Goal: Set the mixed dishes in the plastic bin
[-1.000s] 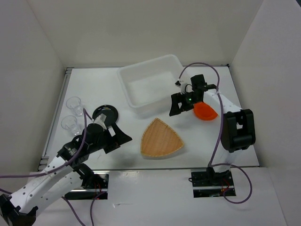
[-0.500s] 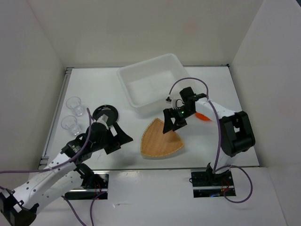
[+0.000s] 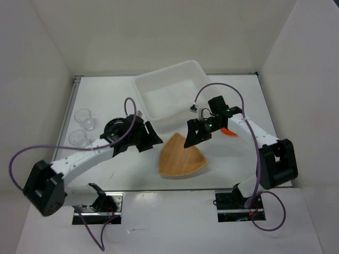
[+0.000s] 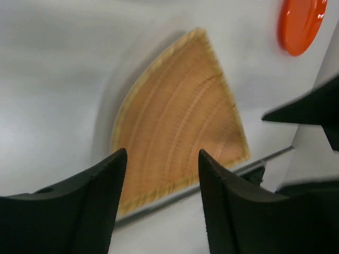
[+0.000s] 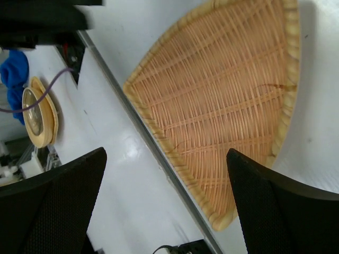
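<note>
Hanging close to the woven tray [image 3: 181, 156] are both claws, jaws apart & nothing held: L claw [image 4: 161, 157] just left of it, R claw [image 5: 165, 159] above its pointed tip. Tray lies flat on the counter [image 3: 106, 98], in front of the plastic bin [image 3: 169, 98]; orange plate [image 3: 229, 132] sits right of it.

Bright, diffuse light; soft shadows

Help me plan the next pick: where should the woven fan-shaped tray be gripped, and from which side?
Probably the woven fan-shaped tray by its raised rim near the narrow tip, from above on the right gripper's side: one finger inside, one outside. It lies flat and looks too wide to span.
</note>
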You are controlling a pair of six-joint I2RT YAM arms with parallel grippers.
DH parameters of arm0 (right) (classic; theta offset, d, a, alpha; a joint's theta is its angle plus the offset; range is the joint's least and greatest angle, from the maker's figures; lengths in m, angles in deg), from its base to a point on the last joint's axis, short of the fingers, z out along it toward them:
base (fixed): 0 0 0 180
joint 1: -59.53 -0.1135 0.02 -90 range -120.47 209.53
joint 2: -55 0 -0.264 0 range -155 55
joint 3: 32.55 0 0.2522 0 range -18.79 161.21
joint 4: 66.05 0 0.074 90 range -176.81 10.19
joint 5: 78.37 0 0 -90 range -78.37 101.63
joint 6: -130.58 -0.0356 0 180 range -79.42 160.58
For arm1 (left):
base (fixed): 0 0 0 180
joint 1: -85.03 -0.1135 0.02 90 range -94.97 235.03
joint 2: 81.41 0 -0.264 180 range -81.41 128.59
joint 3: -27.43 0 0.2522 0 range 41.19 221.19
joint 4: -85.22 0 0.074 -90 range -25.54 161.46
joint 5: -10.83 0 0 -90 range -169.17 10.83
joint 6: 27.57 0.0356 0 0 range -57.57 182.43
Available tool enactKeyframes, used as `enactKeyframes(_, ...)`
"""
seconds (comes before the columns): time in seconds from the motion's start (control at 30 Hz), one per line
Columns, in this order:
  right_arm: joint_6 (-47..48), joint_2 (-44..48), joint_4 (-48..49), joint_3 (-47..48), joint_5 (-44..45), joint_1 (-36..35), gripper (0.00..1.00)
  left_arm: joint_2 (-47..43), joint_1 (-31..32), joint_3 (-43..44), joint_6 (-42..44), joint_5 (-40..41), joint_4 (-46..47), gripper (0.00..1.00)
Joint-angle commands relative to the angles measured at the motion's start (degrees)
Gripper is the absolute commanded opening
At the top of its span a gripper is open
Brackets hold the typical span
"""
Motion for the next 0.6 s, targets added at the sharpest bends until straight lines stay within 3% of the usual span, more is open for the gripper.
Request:
enactKeyframes(0.0, -0.1, 7.1, 2.3, 0.1, -2.7, 3.8, 0.98, 10.7, -0.3, 9.1, 6.5, 0.1, 6.3, 0.61)
enactKeyframes(0.13, -0.1, 12.4, 2.8, -1.0, -2.7, 8.9, 0.98, 22.2, -1.0, 17.7, 8.5, 1.6, 5.7, 0.11)
enactKeyframes(0.33, -0.1, 19.4, 3.4, -1.0, -1.0, 12.8, 0.98, 29.3, -2.8, 25.9, 10.4, 3.3, 2.6, 0.03)
enactKeyframes(0.57, -0.1, 20.7, 3.4, -1.0, -1.0, 13.3, 0.98, 30.5, -7.8, 25.8, 11.1, 5.2, 0.8, 0.01)
